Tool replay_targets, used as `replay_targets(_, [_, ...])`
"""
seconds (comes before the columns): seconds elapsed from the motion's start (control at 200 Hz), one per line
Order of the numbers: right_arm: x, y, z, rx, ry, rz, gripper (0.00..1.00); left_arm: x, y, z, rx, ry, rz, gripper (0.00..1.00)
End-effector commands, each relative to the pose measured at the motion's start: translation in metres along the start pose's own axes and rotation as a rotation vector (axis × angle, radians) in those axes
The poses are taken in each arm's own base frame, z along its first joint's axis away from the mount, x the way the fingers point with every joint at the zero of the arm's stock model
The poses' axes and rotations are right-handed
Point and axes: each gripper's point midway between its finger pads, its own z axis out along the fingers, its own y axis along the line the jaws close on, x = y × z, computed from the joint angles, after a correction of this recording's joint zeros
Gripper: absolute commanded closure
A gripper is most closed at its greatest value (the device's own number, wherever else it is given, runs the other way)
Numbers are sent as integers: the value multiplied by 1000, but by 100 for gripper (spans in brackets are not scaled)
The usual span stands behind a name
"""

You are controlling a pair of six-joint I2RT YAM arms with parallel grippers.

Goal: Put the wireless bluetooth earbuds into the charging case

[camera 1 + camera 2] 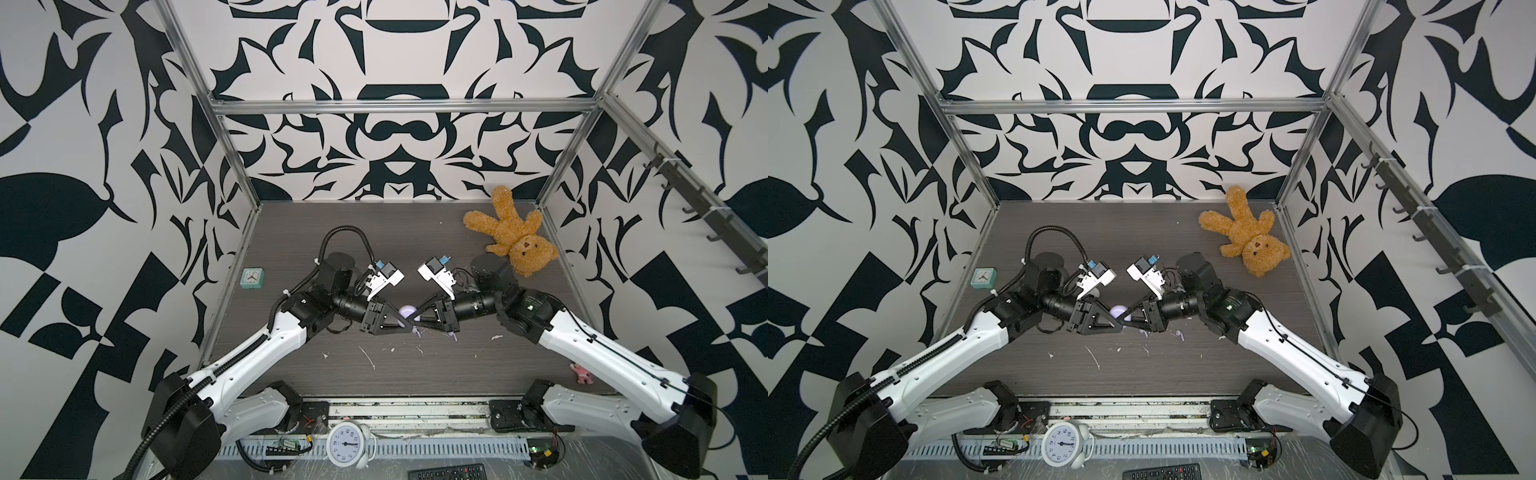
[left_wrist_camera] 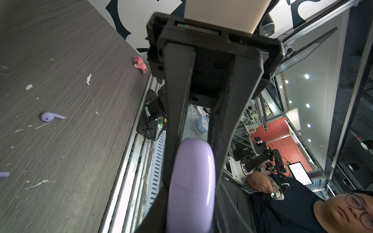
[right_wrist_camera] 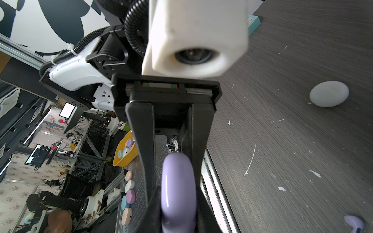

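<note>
Since the glossy lilac oval plastic charging case [image 1: 407, 310] presumably must be opened first, the left pincer [image 1: 409, 324] and right pincer [image 1: 417, 319] both clench it above the grey wood-grain desk [image 1: 374, 249], a grip plain in wrist views but mostly hidden from above, while a lilac stemmed plastic earbud [image 2: 52, 117] lies loose near the case.

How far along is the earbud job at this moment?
Done: nothing is seated yet. In hand: the purple charging case is gripped off the table between the left gripper and the right gripper, and its lid seam looks closed. Left: one purple earbud and a second purple earbud lie loose on the table. The white case sits shut, and no white earbuds show.
</note>
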Motion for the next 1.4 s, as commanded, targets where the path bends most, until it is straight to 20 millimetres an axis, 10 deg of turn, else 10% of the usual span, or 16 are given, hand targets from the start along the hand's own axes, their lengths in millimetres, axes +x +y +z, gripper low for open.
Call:
replay_targets(0.0, [4, 2, 1, 17, 15, -4, 100, -10, -6, -3, -31, -27, 59, 69])
replay_targets(1.395, [0, 13, -7, 7, -32, -43, 100, -1, -24, -9, -1, -5, 114, 62])
